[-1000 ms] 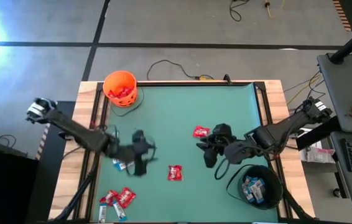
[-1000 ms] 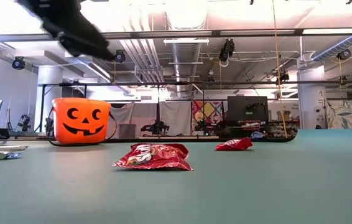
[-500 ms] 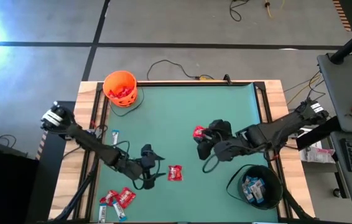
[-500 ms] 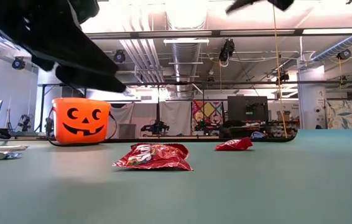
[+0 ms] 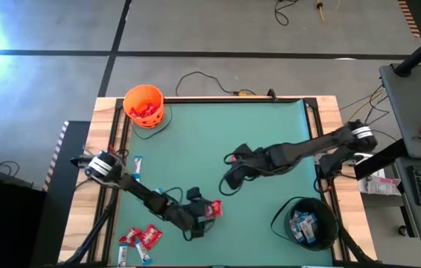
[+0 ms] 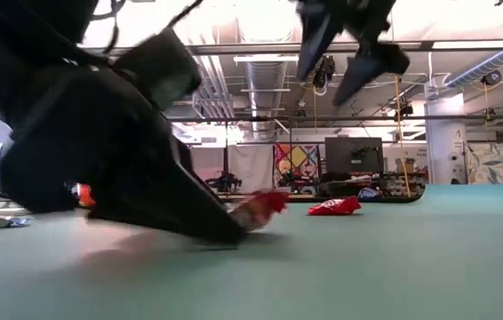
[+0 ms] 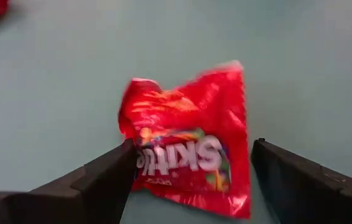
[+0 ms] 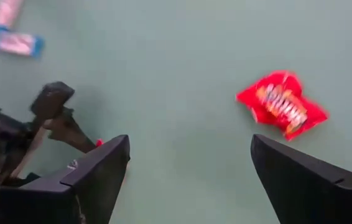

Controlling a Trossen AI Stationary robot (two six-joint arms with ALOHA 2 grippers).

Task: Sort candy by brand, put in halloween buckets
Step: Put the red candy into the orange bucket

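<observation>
Currently, items and hazards at this moment:

- Left gripper (image 5: 201,214): low over the near middle of the green surface (image 5: 218,134), fingers spread wide on either side of a red packet (image 7: 188,163). Nothing is clamped yet; the packet lies flat between the fingers.
- Hazard, left: the packet is thin and slick. If the fingers close too high they may slide over it; if they drag, they may push it along the surface and not lift it.
- Right gripper (image 5: 233,179): above the middle of the surface, fingers wide apart and empty. A second red packet (image 8: 282,104) lies ahead of it on the surface, apart from it.
- Hazard, both arms: the two grippers are near each other. Reaching at once could bring them into contact or knock either packet aside.
- Orange bucket (image 5: 144,105): far left corner, red packets already inside. Judged the destination for red ones.
- Black bucket (image 5: 305,223): near right corner, blue-and-white bars inside.
- Hazard, sorting: a red packet carried by the right arm to the nearer black bucket would mix the brands.
- Remaining pile (image 5: 140,240): red packets and blue bars at the near left edge, plus at least two blue bars (image 5: 137,163) at the left side. The left arm passes close by and could sweep them off.
</observation>
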